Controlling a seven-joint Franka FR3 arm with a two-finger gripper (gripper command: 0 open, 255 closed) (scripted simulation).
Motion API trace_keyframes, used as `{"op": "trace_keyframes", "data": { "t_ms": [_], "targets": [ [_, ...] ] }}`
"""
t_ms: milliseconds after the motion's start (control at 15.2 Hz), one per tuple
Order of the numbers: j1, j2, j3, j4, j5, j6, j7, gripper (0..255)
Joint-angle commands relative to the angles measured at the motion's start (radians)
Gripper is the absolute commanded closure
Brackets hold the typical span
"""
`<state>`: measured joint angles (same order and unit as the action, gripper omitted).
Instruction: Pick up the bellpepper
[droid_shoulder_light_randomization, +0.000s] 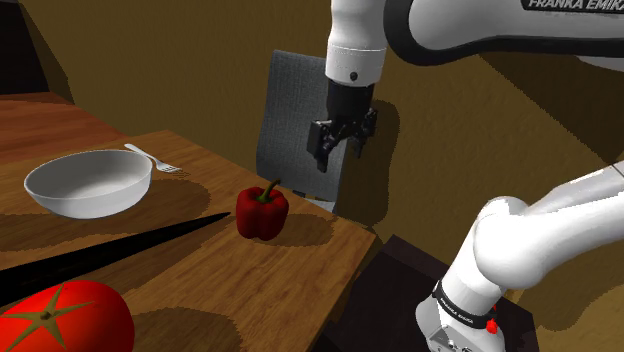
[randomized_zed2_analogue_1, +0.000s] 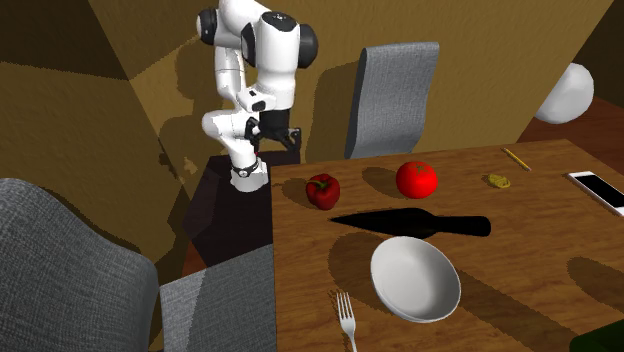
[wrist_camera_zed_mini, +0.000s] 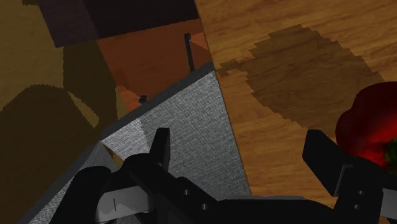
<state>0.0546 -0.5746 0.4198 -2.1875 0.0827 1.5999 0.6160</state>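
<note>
Bellpepper (droid_shoulder_light_randomization: 262, 211), red, sits on the wooden bench (droid_shoulder_light_randomization: 200, 290) near its edge. In the shoulder view, a white bowl (droid_shoulder_light_randomization: 88, 183) is to its left. To its right, higher up, the black jaws hang spread apart, holding nothing.

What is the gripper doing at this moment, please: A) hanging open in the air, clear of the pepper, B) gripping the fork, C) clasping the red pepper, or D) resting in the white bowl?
A: the gripper hangs in the air with fingers apart, while the pepper sits untouched on the table.
</note>
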Motion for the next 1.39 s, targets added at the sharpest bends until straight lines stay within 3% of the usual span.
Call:
{"op": "trace_keyframes", "data": {
  "t_ms": [0, 396, 792, 1320],
  "targets": [
    [-0.002, 0.05, 0.053, 0.049, 0.003, 0.012, 0.066, 0],
    [-0.027, 0.237, 0.21, 0.219, -0.049, 0.041, 0.259, 0],
    [-0.031, 0.483, 0.37, 0.432, -0.2, 0.028, 0.482, 0],
    [-0.027, 0.476, 0.366, 0.325, -0.197, 0.129, 0.493, 0]
  ]
}}
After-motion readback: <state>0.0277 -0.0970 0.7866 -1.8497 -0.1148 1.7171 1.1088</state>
